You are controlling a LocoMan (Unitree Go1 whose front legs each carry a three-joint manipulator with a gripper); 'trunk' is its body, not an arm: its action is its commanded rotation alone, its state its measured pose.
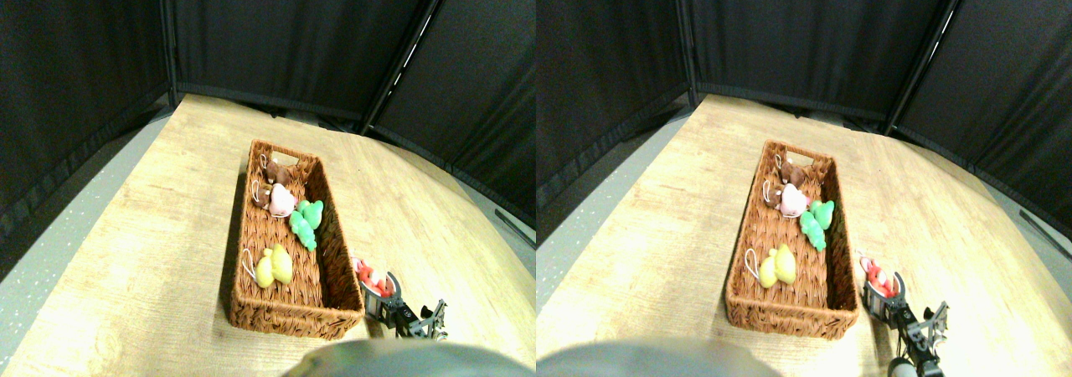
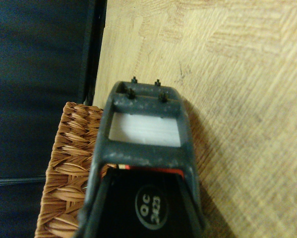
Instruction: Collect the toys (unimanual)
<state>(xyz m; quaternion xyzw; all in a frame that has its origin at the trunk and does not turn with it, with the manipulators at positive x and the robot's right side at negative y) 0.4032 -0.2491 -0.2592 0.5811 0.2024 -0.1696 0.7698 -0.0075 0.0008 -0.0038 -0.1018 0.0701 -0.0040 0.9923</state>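
Observation:
A brown woven basket [image 1: 248, 251] lies lengthwise on the wooden table. Inside it are a brown toy [image 1: 275, 174] at the far end, a pink toy [image 1: 281, 200], a green toy [image 1: 306, 221] and a yellow toy [image 1: 275, 266] nearer me. A red-orange toy [image 1: 371, 276] is low over the table just right of the basket's near right corner. My right gripper [image 1: 378, 291] is shut on it, with the toy poking out toward the basket. In the wrist view the dark jaw frame fills the middle, a thin red strip of the toy [image 2: 153, 169] shows under it, and the basket's rim [image 2: 69, 163] lies beside it.
Black curtain panels [image 1: 293, 33] close off the table's far side, and a grey floor strip [image 1: 59, 251] runs along the left. Bare wood [image 1: 151, 226] lies left of the basket and beyond it.

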